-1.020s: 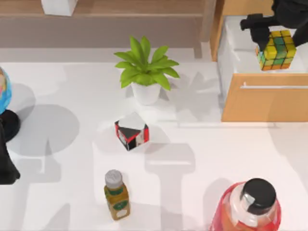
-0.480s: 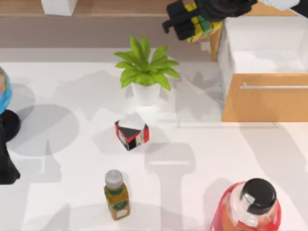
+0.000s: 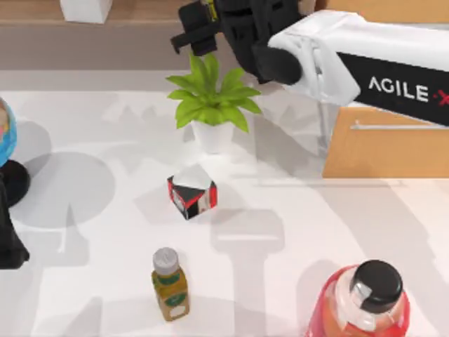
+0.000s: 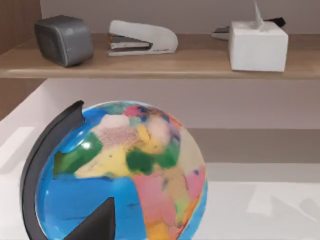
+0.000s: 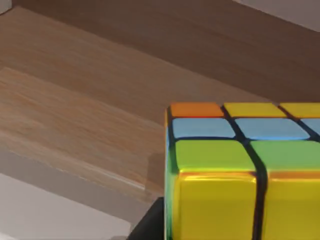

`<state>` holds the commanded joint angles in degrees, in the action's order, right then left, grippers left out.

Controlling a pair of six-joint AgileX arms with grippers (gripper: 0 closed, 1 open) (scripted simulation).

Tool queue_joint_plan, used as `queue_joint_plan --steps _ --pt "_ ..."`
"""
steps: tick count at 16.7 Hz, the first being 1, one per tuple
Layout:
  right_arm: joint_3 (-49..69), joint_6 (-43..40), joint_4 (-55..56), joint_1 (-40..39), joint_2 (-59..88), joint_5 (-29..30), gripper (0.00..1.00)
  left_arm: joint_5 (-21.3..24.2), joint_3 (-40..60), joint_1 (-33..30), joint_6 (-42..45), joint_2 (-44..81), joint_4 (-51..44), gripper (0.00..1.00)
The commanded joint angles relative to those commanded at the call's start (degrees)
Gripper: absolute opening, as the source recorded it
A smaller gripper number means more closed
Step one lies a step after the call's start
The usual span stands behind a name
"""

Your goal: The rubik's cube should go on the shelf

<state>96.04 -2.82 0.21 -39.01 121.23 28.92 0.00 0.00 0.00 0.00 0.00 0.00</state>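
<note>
Carrying the rubik's cube (image 5: 240, 175) over the shelf (image 3: 140, 10): lower it level w/ the ledge, well inside the front edge, before letting go. Right gripper (image 3: 203, 31) is clamped on the cube, hovering by the ledge above the plant (image 3: 212, 98). Left arm parked at table's left edge.

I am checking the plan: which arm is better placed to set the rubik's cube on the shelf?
Right. The right gripper holds the rubik's cube at the shelf; the left arm sits parked at the table's left edge.
</note>
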Motion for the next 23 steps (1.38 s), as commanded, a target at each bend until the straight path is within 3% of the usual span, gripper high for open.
queue_joint_plan --steps 6,11,15,23 --pt "-9.95 -1.66 33.66 -2.49 4.98 9.97 0.0 0.0 0.0 0.0 0.0 0.0 0.0 1.0" --pt "-15.54 -2.08 52.81 -4.2 7.87 15.14 0.0 0.0 0.0 0.0 0.0 0.0 0.0 1.0" --pt "-17.19 -2.05 58.22 -4.78 8.63 16.68 0.0 0.0 0.0 0.0 0.0 0.0 0.0 1.0" --pt "-15.15 -1.83 56.93 -4.07 9.37 15.81 0.0 0.0 0.0 0.0 0.0 0.0 0.0 1.0"
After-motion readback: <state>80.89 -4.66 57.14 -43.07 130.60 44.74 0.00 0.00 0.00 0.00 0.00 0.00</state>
